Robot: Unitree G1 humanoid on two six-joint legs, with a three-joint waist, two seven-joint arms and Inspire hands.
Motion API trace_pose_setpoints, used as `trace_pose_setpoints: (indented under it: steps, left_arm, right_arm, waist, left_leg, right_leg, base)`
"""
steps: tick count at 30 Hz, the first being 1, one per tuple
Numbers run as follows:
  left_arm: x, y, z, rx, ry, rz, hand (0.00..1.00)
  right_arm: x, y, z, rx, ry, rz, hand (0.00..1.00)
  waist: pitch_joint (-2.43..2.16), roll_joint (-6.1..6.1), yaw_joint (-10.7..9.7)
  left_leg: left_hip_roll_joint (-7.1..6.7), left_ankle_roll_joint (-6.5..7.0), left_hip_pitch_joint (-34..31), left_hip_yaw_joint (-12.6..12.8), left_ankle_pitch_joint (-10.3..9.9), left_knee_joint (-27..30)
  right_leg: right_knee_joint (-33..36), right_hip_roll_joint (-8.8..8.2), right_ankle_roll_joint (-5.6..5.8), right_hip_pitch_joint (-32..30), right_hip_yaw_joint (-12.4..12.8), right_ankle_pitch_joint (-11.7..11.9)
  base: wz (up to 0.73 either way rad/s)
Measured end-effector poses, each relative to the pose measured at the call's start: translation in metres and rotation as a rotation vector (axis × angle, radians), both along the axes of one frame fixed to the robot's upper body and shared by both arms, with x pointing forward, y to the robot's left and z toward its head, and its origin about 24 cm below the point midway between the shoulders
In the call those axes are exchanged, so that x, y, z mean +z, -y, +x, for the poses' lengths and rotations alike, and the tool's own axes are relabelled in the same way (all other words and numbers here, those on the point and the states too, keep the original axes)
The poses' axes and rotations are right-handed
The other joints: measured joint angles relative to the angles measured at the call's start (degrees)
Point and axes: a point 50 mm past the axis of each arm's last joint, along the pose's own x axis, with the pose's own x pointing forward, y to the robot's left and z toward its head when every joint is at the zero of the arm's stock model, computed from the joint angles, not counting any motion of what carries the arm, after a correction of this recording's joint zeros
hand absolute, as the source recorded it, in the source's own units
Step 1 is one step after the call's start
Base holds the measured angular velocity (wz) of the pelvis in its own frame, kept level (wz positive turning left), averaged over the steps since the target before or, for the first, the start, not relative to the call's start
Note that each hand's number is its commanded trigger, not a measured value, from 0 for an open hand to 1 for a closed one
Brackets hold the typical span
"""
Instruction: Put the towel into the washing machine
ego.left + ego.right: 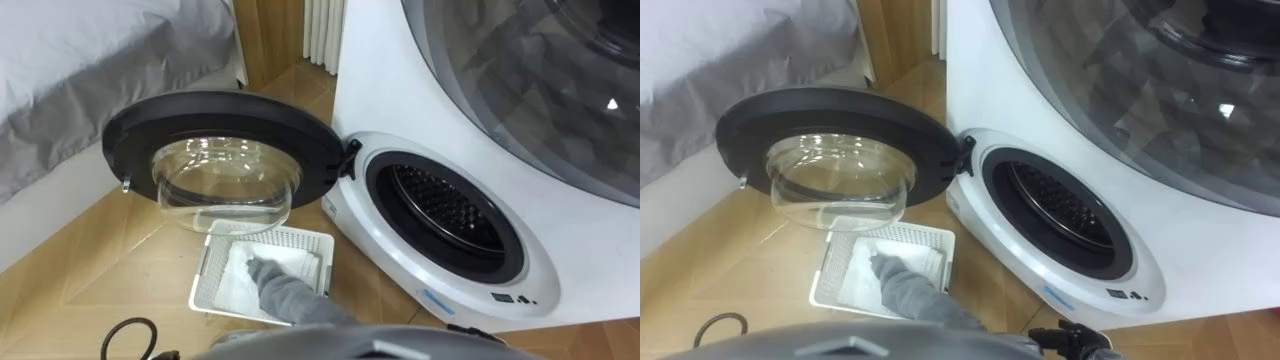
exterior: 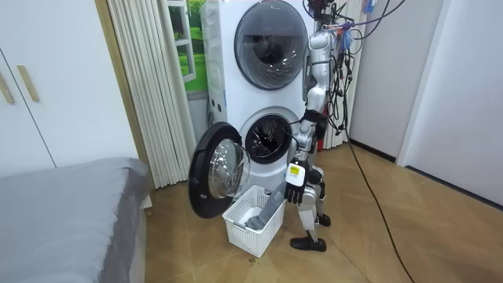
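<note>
Right hand [image 1: 1072, 342] hangs low before the washing machine [image 1: 1240, 270]; its dark fingers clamp nothing. The grey towel [image 1: 905, 285] rises just left of that hand. Its lower end lies in the white basket [image 1: 825, 278] beneath the open door [image 1: 840, 105].

The robot's trunk is slim and silver-grey with darker joints, and its feet are black. No sleeve covers the left arm. The right hand [image 2: 295, 191] is black, with a small pale tag at its back. Dark cables bunch beside its head.
</note>
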Motion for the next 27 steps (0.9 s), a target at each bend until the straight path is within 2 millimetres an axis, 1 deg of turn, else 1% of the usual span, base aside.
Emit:
trace_pose_setpoints:
  steps: [5,6,9,14,17,20,21,22,23,25,27]
  left_arm:
    - [0.000,0.000,0.003,-0.034,0.002,0.005,0.00]
    - [0.000,0.000,0.003,-0.039,0.004,0.004,0.00]
    - [0.000,0.000,0.003,-0.039,0.006,0.005,0.00]
    - [0.000,0.001,0.010,-0.063,0.033,0.012,0.00]
    - [0.001,0.001,0.017,-0.093,0.057,0.026,0.00]
    - [0.003,-0.001,0.033,-0.129,0.102,0.040,0.00]
    - [0.004,-0.002,0.042,-0.138,0.136,0.045,0.00]
    - [0.006,-0.001,0.051,-0.148,0.173,0.049,0.00]
    - [0.006,0.000,0.056,-0.155,0.190,0.050,0.00]
    - [0.010,0.004,0.080,-0.204,0.253,0.048,0.00]
    - [0.013,0.007,0.094,-0.240,0.288,0.057,0.00]
  right_arm:
    - [0.000,0.000,0.000,-0.022,0.005,0.005,0.00]
    - [0.000,0.000,0.000,-0.033,0.006,0.007,0.00]
    - [0.000,-0.001,-0.001,-0.058,0.009,0.012,0.00]
    - [0.000,-0.001,-0.001,-0.091,0.017,0.018,0.00]
    - [0.000,-0.001,0.000,-0.088,0.030,0.024,0.00]
    - [0.001,0.000,0.005,-0.076,0.054,0.028,0.00]
    - [0.002,0.001,0.010,-0.060,0.067,0.025,0.00]
    - [0.002,0.001,0.015,-0.049,0.079,0.028,0.00]
    - [0.002,0.000,0.018,-0.044,0.086,0.032,0.00]
    - [0.004,-0.003,0.032,-0.003,0.119,0.048,0.00]
    - [0.006,-0.006,0.047,0.052,0.139,0.050,0.00]
  waist:
    - [-0.07,0.04,0.0]
    - [-0.30,0.06,-0.1]
    - [-0.45,0.09,-0.4]
    - [-0.47,0.26,-0.8]
    - [-0.47,0.28,-0.9]
    - [-0.42,0.46,-1.0]
    - [-0.33,0.66,-1.0]
    - [-0.34,0.69,-1.0]
    - [-0.34,0.71,-1.0]
    - [-0.10,1.20,-1.3]
    - [0.16,1.51,-1.8]
  left_leg:
    - [0.01,0.03,-0.5,-0.1,0.0,0.1]
    - [0.01,0.03,-0.9,-0.1,0.0,0.2]
    - [0.01,0.03,-1.0,-0.1,0.0,0.2]
    - [0.02,0.03,-1.5,0.0,0.0,0.2]
    - [0.07,0.04,-2.7,0.0,0.0,0.6]
    - [0.16,0.09,-4.6,0.0,0.0,1.1]
    - [0.21,0.18,-5.4,0.1,0.1,1.5]
    - [0.18,0.24,-6.2,0.1,0.1,1.8]
    - [0.18,0.25,-6.7,0.1,0.1,2.0]
    - [0.13,0.51,-9.1,0.1,0.3,2.7]
    - [0.04,0.70,-10.5,0.1,0.4,3.0]
  right_leg:
    - [0.0,0.00,0.00,-0.3,0.0,0.0]
    - [0.0,0.00,-0.01,-0.7,0.0,0.0]
    - [0.0,0.00,-0.01,-0.7,-0.1,0.0]
    - [0.1,-0.01,-0.02,-1.9,0.2,0.0]
    - [0.1,0.00,-0.27,-2.9,0.3,0.2]
    - [0.5,-0.03,-0.52,-4.7,0.3,0.3]
    - [1.2,-0.10,-0.53,-6.0,0.5,0.3]
    - [1.3,-0.17,-0.59,-7.0,0.6,0.4]
    - [1.6,-0.21,-0.59,-7.6,0.7,0.4]
    - [2.9,-0.42,-0.61,-10.1,1.0,0.4]
    - [3.9,-0.63,-0.63,-12.0,1.3,0.4]
  base:
    - [0.00]
    - [0.00]
    - [0.00]
    - [-0.02]
    - [-0.01]
    - [-0.02]
    - [-0.07]
    - [-0.08]
    - [-0.10]
    - [-0.10]
    - [-0.07]
